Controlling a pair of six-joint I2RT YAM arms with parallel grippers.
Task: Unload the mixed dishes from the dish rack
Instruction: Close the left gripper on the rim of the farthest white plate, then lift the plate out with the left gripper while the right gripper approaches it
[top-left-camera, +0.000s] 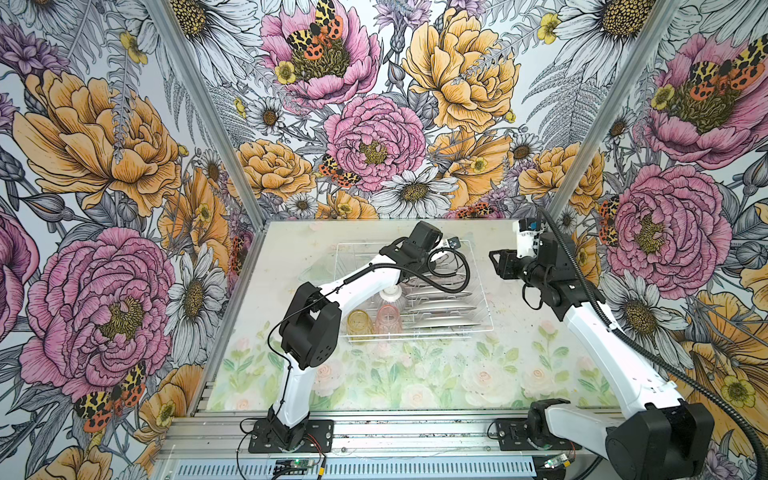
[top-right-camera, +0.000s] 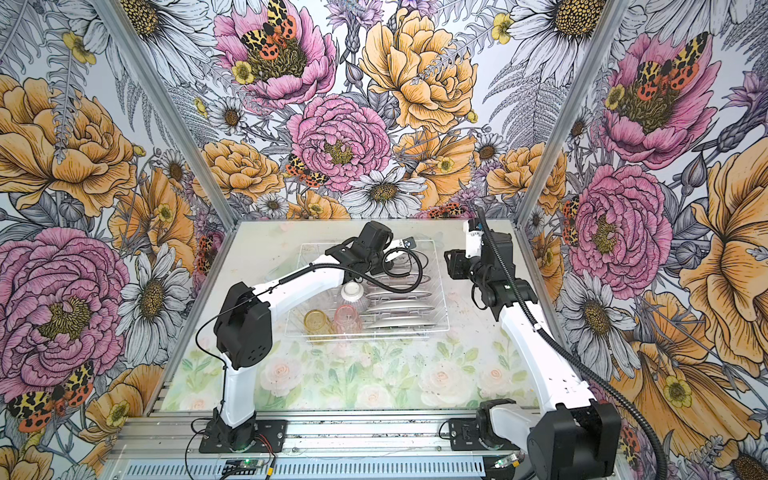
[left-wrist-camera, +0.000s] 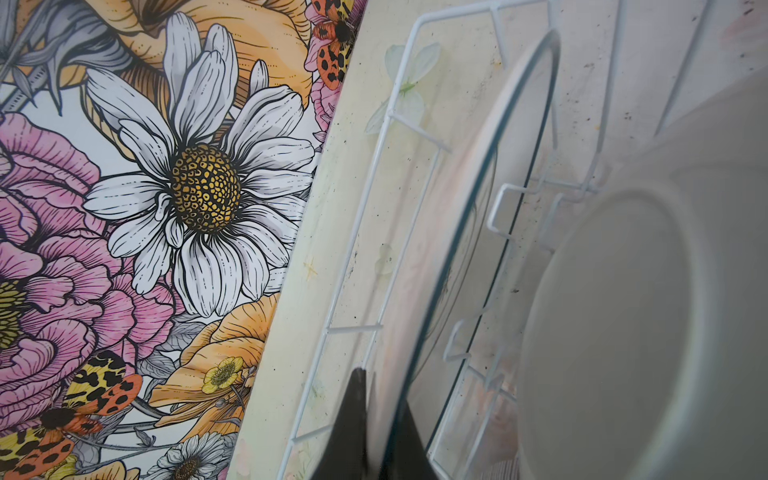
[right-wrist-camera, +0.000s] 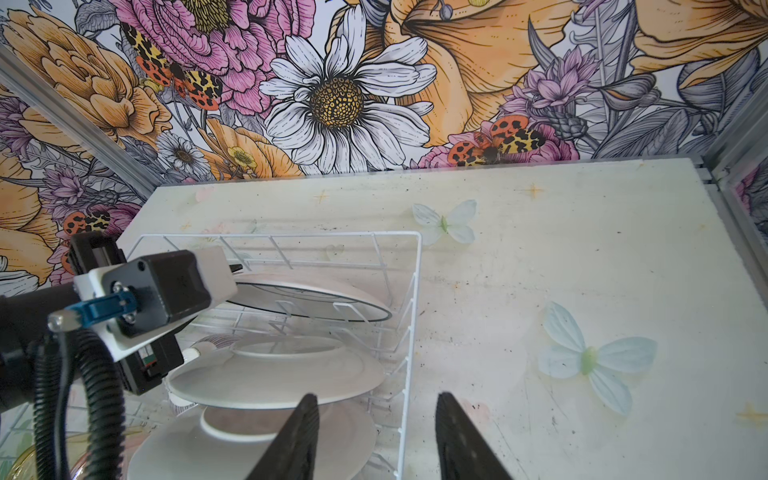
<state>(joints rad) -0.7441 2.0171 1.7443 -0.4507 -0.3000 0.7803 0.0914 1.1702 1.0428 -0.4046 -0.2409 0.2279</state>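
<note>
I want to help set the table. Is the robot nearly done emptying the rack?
Not nearly. Done: nothing, no dish sits outside the dish rack. In hand: the left end effector is shut on the rim of the back plate, inside the rack. The right end effector is open, empty. Left: that plate, four more plates, the bowl, the yellow tumbler and the pink tumbler.

Two white arms (top-left-camera: 361, 274) with black joints (top-left-camera: 309, 328), black corrugated cables (right-wrist-camera: 102, 399), black base plates (top-left-camera: 320, 432), dark ribbed tool fingers (right-wrist-camera: 299, 440)
</note>
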